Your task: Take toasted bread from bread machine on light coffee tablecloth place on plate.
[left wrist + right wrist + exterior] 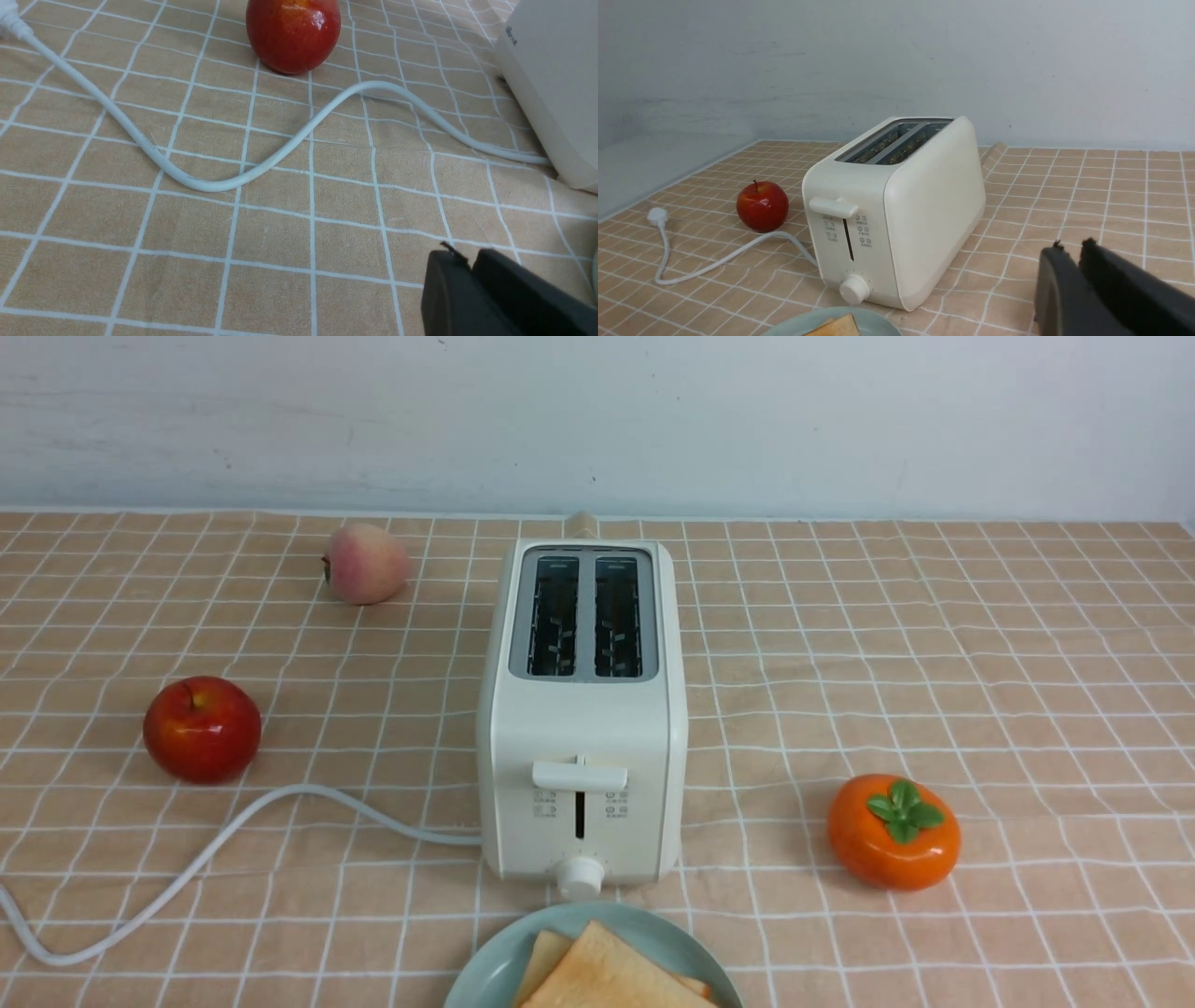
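The cream-white bread machine (583, 709) stands mid-table on the light coffee tablecloth (934, 644), both slots empty and the lever up. In front of it, at the near edge, the pale mint-blue plate (653, 924) holds two slices of toasted bread (607, 975), stacked and overlapping. Neither gripper shows in the front view. In the left wrist view my left gripper (467, 254) hangs shut and empty over bare cloth, left of the bread machine (551, 70). My right gripper (1073, 246) is shut but for a thin slit, empty, to the right of the bread machine (896, 205) and plate (878, 324).
A red apple (202, 728) lies left of the toaster, and a peach (366, 563) sits further back on the left. An orange persimmon (893, 831) rests on the right. The white power cord (233, 831) snakes across the cloth to the near left. A wall closes the back.
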### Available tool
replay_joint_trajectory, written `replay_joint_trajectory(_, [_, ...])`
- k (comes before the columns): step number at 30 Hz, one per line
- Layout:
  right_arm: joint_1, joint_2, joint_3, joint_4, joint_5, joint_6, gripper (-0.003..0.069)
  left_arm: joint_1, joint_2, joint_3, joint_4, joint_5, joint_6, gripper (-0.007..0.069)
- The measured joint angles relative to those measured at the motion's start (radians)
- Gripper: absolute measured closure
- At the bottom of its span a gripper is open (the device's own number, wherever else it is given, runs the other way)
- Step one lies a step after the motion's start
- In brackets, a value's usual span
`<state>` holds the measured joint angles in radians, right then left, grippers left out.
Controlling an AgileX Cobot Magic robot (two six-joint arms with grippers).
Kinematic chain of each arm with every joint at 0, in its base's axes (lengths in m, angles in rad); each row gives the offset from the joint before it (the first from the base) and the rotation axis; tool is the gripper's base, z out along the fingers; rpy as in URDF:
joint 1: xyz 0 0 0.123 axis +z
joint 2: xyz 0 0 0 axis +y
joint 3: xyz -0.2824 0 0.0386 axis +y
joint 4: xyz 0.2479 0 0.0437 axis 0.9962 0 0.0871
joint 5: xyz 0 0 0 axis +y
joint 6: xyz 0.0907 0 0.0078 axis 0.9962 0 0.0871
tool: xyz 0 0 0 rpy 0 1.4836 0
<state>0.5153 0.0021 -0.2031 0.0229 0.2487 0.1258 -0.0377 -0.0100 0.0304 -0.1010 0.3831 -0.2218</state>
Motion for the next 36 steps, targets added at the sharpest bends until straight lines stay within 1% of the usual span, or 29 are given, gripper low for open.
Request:
replay_joint_trajectory(6, [-0.007,-0.007,0.003,-0.005,0.002,-0.017,0.0582,0.0,0.0,0.0,0.0,0.0,0.0,0.0554])
replay_joint_trajectory(9, [-0.06,-0.012,0.009,-0.023,0.008,-0.019,0.0578,0.0,0.0,0.0,0.0,0.001,0.0,0.0554])
replay_joint_trajectory(10, [-0.115,-0.012,0.017,-0.031,0.011,-0.019,0.0577,0.0,0.0,0.0,0.0,0.001,0.0,0.0554])
replay_joint_trajectory(13, [-0.233,-0.013,0.054,-0.061,0.025,-0.019,0.0574,0.0,0.0,0.0,0.0,0.003,0.001,0.0554])
replay_joint_trajectory(14, [-0.286,-0.013,0.076,-0.069,0.027,-0.019,0.0573,0.0,0.0,0.0,0.0,0.003,0.001,0.0554])
replay_joint_trajectory(15, [-0.286,-0.013,0.076,-0.069,0.027,-0.019,0.0573,0.0,0.0,0.0,0.0,0.003,0.001,0.0554])
replay_joint_trajectory(16, [-0.36,-0.013,0.129,-0.081,0.03,-0.019,0.0573,0.0,0.0,0.0,0.0,0.003,0.001,0.0554])
replay_joint_trajectory(18, [-0.428,-0.013,0.195,-0.083,0.035,-0.019,0.0571,0.0,0.0,0.0,0.0,0.003,0.002,0.0554])
replay_joint_trajectory(21, [-0.497,-0.013,0.222,-0.079,0.115,-0.019,0.0566,0.0,0.0,0.0,0.0,0.004,0.002,0.0554])
replay_joint_trajectory(24, [-0.515,-0.013,0.222,-0.072,0.121,-0.019,0.0562,0.0,0.0,0.0,0.0,0.004,0.002,0.0554])
replay_joint_trajectory(36, [-0.518,-0.013,0.22,-0.067,0.126,-0.019,0.0547,0.0,0.0,0.0,0.0,0.004,0.002,0.0554])
